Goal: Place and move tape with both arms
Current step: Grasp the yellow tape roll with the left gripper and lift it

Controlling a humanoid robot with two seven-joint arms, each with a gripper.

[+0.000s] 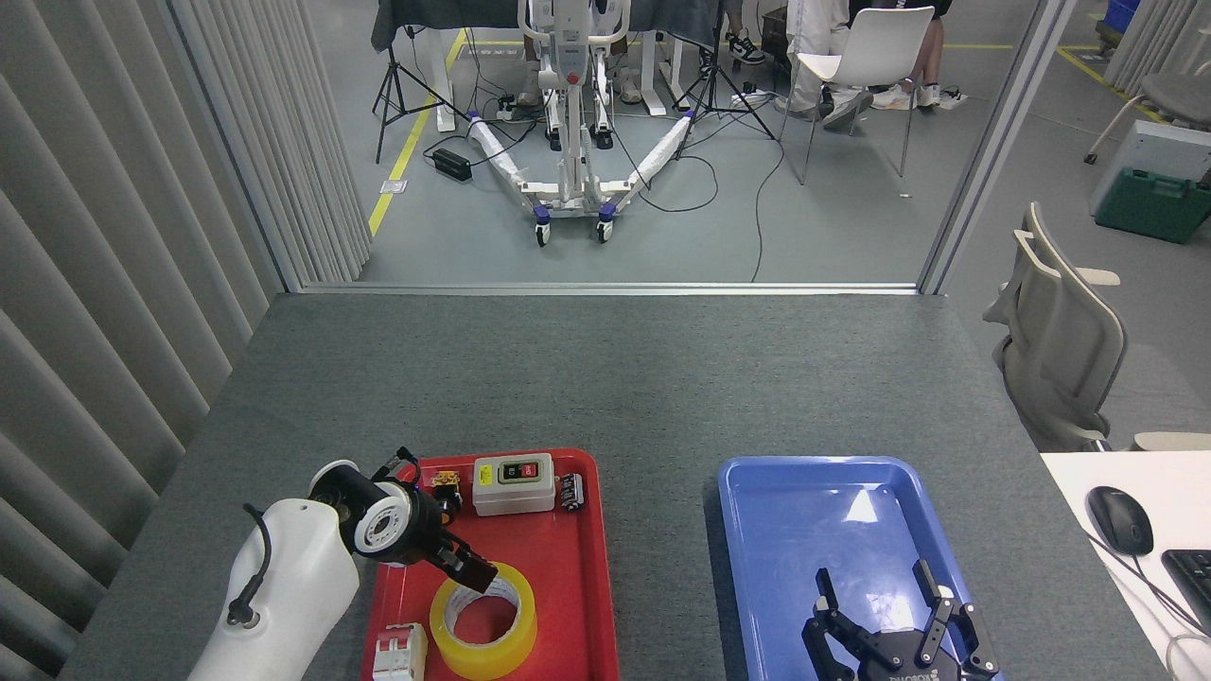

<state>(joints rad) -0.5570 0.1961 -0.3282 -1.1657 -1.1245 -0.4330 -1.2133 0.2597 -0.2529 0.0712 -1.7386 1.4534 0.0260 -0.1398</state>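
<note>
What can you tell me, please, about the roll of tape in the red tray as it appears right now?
The tape is a wide roll of translucent yellow film with a white-lined core. It lies flat, hole upward, at the near end of the red tray, right of a small white breaker block. The left gripper overlaps its far-left rim from above; whether they touch cannot be told.

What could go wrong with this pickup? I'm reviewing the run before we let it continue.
The left gripper reaches the tape at its far rim, so the fingers might catch the edge and tip or push the roll rather than grip it. The white breaker block sits close beside the roll on the red tray and could get knocked.
</note>
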